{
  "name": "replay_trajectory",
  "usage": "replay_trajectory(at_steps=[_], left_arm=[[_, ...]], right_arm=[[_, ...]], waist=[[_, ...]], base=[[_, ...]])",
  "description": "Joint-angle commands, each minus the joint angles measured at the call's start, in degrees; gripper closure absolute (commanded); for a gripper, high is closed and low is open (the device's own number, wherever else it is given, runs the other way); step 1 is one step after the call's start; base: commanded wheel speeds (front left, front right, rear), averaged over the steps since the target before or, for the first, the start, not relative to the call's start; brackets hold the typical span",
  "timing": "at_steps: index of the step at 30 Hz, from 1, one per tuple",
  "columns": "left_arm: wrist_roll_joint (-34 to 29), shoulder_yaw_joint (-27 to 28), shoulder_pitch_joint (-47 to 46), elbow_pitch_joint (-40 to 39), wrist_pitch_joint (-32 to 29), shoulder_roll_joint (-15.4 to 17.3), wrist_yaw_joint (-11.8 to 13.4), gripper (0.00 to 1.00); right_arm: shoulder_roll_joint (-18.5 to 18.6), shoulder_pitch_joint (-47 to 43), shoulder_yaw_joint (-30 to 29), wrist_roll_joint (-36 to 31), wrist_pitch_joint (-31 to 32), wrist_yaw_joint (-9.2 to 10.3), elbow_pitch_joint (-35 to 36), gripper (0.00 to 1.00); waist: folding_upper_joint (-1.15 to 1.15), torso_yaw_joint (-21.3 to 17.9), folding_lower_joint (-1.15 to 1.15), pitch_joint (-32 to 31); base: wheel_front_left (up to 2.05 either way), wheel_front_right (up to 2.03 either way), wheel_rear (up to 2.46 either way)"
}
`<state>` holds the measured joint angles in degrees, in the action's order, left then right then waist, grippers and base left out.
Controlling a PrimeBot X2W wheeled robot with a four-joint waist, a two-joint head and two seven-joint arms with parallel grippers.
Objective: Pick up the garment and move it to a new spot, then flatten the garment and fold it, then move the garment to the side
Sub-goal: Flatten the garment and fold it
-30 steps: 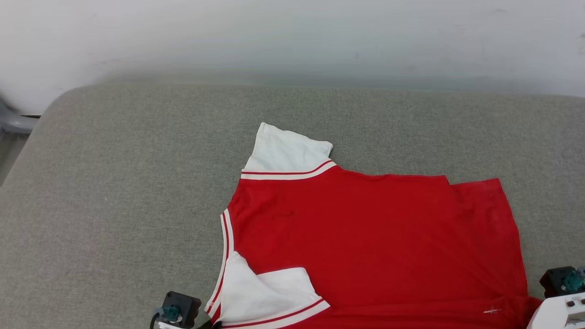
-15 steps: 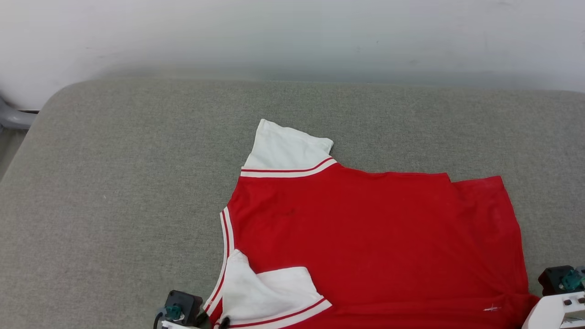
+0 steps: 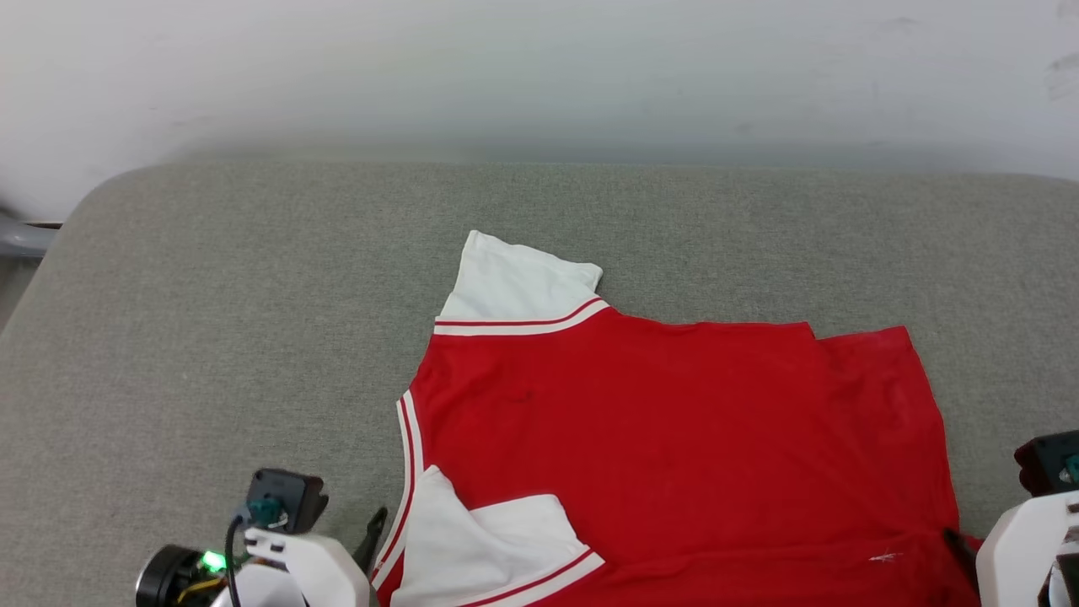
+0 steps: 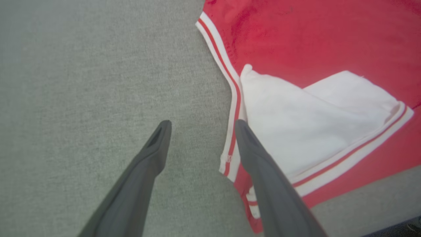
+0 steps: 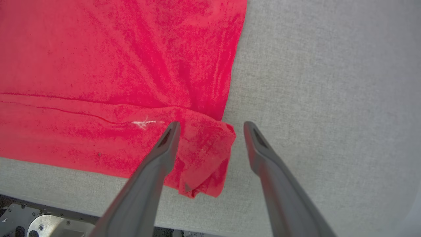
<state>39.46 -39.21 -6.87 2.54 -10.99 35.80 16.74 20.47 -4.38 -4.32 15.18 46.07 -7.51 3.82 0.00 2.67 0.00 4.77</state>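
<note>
The garment (image 3: 674, 421), red with white short sleeves and red-white striped trim, lies spread on the grey cushion with its plain side up. One white sleeve points toward the wall and the other is folded onto the red body at the near left. My left gripper (image 4: 201, 126) stands open beside the striped collar edge (image 4: 230, 108); its right finger overlaps the near sleeve and grey cushion and the striped edge show between the fingers. My right gripper (image 5: 212, 126) is open over the garment's (image 5: 98, 49) crumpled near-right corner (image 5: 204, 158), which lies loose between the fingers.
A wide grey upholstered cushion (image 3: 211, 337) runs back to a white wall (image 3: 539, 67). Its rounded left corner ends by a grey object (image 3: 17, 240). The cushion's near edge (image 5: 65, 200) lies just below the garment, with parts of my base under it.
Both grippers have opened and let go of the garment's near edge. My left arm has drawn back to the left and shows more in the head view. The camera has shifted slightly.
</note>
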Motion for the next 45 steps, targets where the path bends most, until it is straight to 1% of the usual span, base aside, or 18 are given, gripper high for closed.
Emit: replay_trajectory(at_steps=[1,4,5,8,10,14,19,21,23,28,32,39,45], left_arm=[[-0.4,0.7,-1.4,-1.5,-0.2,0.7,0.5,0.0],[-0.4,2.3,-4.4,-4.7,-0.8,2.0,0.2,0.0],[-0.8,2.7,-5.8,-5.6,-1.4,2.8,-0.1,0.0],[-0.8,3.8,-11.2,-7.2,-3.5,3.6,-1.6,0.0],[-0.9,4.1,-15.7,-7.1,-5.7,4.3,-3.4,0.0],[0.0,4.3,-25.3,-5.0,-11.3,4.9,-7.9,0.0],[4.9,4.7,-37.2,2.4,-19.3,2.3,-13.9,0.0],[5.6,4.4,-41.3,6.5,-22.0,1.9,-15.7,0.0],[6.5,4.4,-44.7,10.3,-24.2,0.8,-16.9,0.0],[7.1,3.6,-51.5,19.2,-29.6,0.4,-19.1,0.0],[6.7,3.2,-55.2,24.2,-31.5,-0.1,-19.8,0.0],[5.3,1.7,-58.1,30.4,-31.9,-0.9,-20.7,0.0],[3.5,0.5,-58.9,33.8,-29.3,-1.5,-21.2,0.0]], right_arm=[[0.2,1.0,-0.4,-0.2,0.4,0.05,1.5,0.0],[0.0,1.9,-1.1,-0.5,1.4,0.05,5.4,0.0],[0.0,2.3,-1.2,-0.6,1.8,0.05,6.7,0.0],[0.0,3.6,-0.8,-1.0,2.4,0.05,10.0,0.0],[-0.3,4.8,-0.5,-1.0,2.8,0.06,11.9,0.0],[-1.0,7.5,0.5,-0.7,3.2,0.05,15.1,0.0],[-1.8,10.3,1.8,-0.7,2.8,0.06,17.5,0.0],[-1.9,11.4,2.7,-1.1,2.3,0.05,17.5,0.0],[-2.0,12.5,3.4,-1.4,1.8,0.06,16.9,0.0],[-2.4,14.6,5.7,-2.0,0.7,0.05,16.1,0.0],[-2.7,15.8,6.7,-2.0,-0.2,0.05,15.6,0.0],[-3.1,16.2,7.9,-1.6,-1.2,0.06,14.8,0.0],[-2.9,16.1,8.3,-1.7,-1.6,0.06,14.3,0.0]], waist=[[0.0,-0.5,0.0,0.3],[0.0,-1.2,0.0,1.2],[0.0,-1.5,0.0,1.7],[0.0,-2.7,0.0,3.6],[0.0,-3.5,0.0,5.3],[0.0,-5.4,0.0,9.4],[0.0,-7.2,0.0,14.8],[0.0,-8.1,0.0,16.3],[0.0,-9.0,0.0,17.6],[0.0,-10.9,0.0,20.5],[0.0,-12.4,0.0,22.4],[0.0,-14.1,0.0,24.2],[0.0,-14.4,0.0,25.2]], base=[[0.0,0.0,0.0],[0.0,0.0,0.0],[0.0,0.0,0.0],[0.0,0.0,0.0],[0.0,0.0,0.0],[0.0,0.0,0.0],[0.0,0.0,0.0],[0.0,0.0,0.0],[0.0,0.0,0.0],[0.0,0.0,0.0],[0.0,0.0,0.0],[0.0,0.0,0.0],[0.0,0.0,0.0]])
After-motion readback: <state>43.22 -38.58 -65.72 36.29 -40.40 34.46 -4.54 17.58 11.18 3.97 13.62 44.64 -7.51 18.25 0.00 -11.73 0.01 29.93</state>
